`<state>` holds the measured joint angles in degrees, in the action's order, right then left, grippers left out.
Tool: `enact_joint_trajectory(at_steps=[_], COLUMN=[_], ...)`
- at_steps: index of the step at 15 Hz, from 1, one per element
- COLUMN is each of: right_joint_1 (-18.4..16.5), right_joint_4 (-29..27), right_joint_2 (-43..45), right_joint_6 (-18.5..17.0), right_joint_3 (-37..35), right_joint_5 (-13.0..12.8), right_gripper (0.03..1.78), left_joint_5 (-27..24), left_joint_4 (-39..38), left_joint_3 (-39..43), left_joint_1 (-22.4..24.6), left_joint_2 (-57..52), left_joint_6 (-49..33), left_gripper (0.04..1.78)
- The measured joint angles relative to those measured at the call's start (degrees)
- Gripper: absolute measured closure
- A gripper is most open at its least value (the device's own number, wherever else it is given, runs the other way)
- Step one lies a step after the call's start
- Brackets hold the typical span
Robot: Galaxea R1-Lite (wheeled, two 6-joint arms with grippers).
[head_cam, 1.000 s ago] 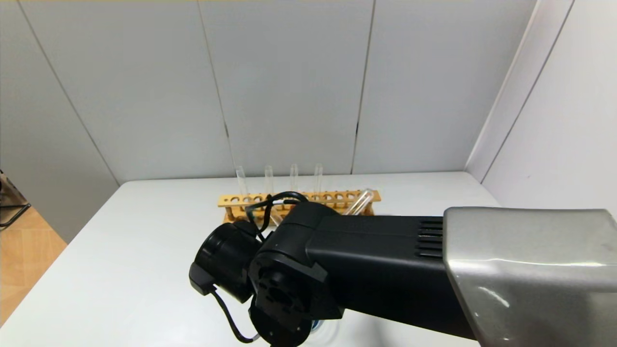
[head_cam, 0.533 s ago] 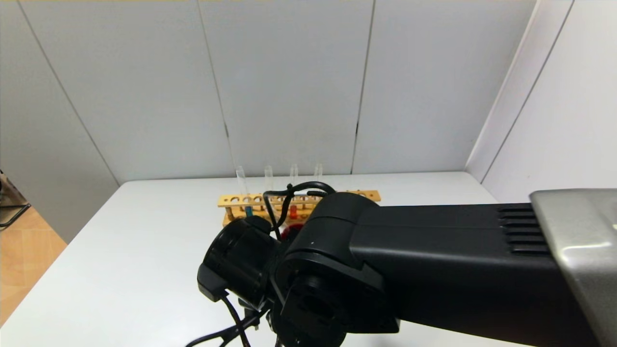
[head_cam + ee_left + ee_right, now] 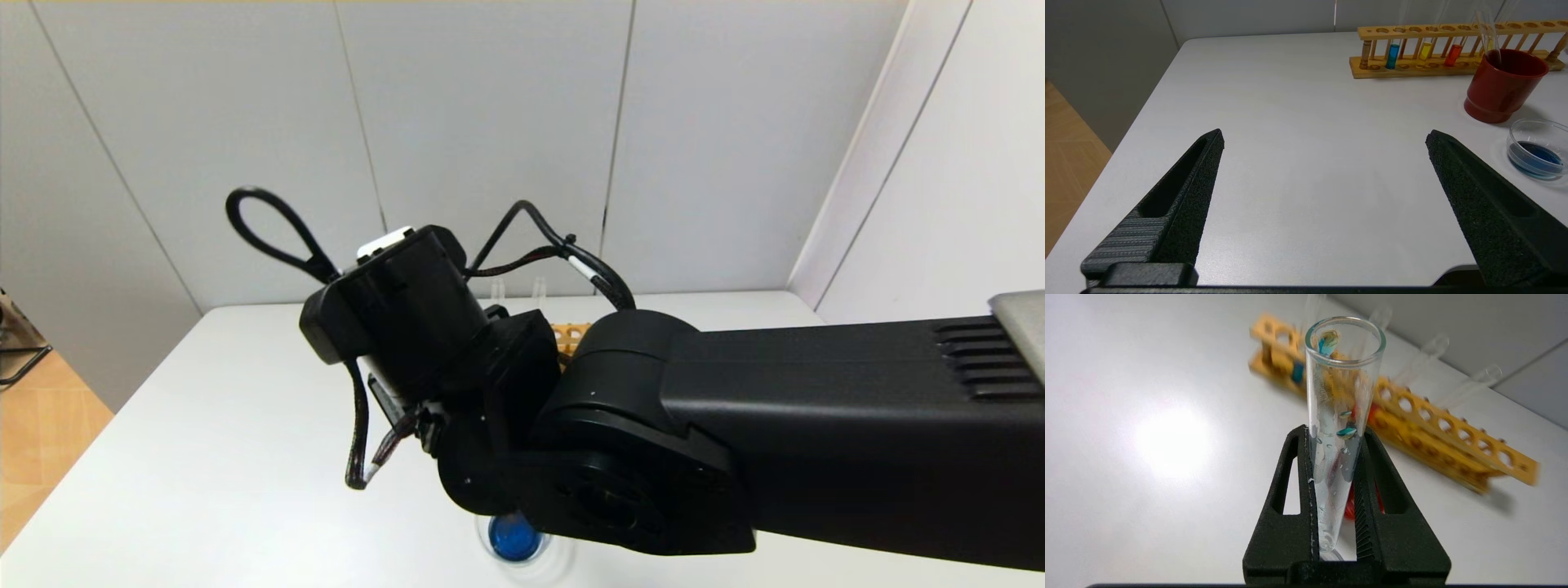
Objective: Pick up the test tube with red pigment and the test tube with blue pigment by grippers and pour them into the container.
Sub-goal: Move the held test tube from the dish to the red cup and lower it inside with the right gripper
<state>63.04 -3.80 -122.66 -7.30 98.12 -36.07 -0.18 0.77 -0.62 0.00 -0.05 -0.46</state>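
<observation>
My right gripper (image 3: 1335, 430) is shut on the test tube with blue pigment (image 3: 1345, 375), which is nearly empty, with only teal drops on its inner wall. In the head view my right arm (image 3: 735, 441) hides the gripper and tube. The container (image 3: 514, 539) sits on the table below that arm and holds blue liquid; it also shows in the left wrist view (image 3: 1537, 149). The test tube with red pigment (image 3: 1453, 54) stands in the wooden rack (image 3: 1453, 67). My left gripper (image 3: 1325, 136) is open and empty, well above the table's front left.
A dark red cup (image 3: 1504, 87) stands between the rack and the container, with a clear tube (image 3: 1484, 28) leaning in it. The rack also holds another blue tube (image 3: 1392, 55) and a yellow tube (image 3: 1425, 50). The table edge (image 3: 1143, 106) runs beside my left gripper.
My right arm has lifted and its wrist has turned upward. The container with blue liquid has come into view beneath it, and the arm now hides most of the rack.
</observation>
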Motion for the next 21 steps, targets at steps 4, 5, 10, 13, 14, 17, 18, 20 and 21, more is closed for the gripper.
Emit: enact_joint_trajectory(at_steps=[4,5,10,13,14,17,18,20,21], right_joint_1=[-3.97,-4.74,-7.94,-8.72,-9.05,-9.35,-9.44,-9.46,-9.42], right_joint_4=[21.03,22.56,27.53,27.64,27.64,27.64,27.64,27.65,27.72], right_joint_2=[-0.99,-1.16,-1.82,-1.84,-1.89,-2.43,-2.65,-3.13,-3.41], right_joint_6=[-1.05,-1.18,-1.18,-0.96,-0.9,-0.44,-0.38,-0.3,-0.27], right_joint_3=[-7.55,-9.14,-14.99,-17.91,-18.99,-21.53,-21.81,-22.25,-22.33], right_joint_5=[0.18,0.2,2.34,3.17,3.17,3.46,3.63,4.52,4.88], right_gripper=[1.48,1.48,1.48,1.48,1.48,1.48,1.48,1.48,1.48], left_joint_5=[0.0,0.0,-0.02,0.0,0.02,0.0,0.02,0.0,0.0], left_joint_4=[0.02,0.0,0.0,0.0,0.0,0.0,0.02,0.02,0.0], left_joint_3=[0.0,0.0,0.0,0.0,0.0,0.0,0.0,0.0,0.02], left_joint_1=[0.0,0.0,0.0,0.0,0.0,0.0,0.0,0.0,0.0], left_joint_2=[0.0,0.0,0.0,0.0,0.0,0.0,0.0,0.0,0.0], left_joint_6=[0.0,-0.05,-0.05,0.0,-0.02,0.0,0.0,-0.02,0.0], left_gripper=[0.07,0.07,0.07,0.07,0.07,0.07,0.07,0.07,0.07])
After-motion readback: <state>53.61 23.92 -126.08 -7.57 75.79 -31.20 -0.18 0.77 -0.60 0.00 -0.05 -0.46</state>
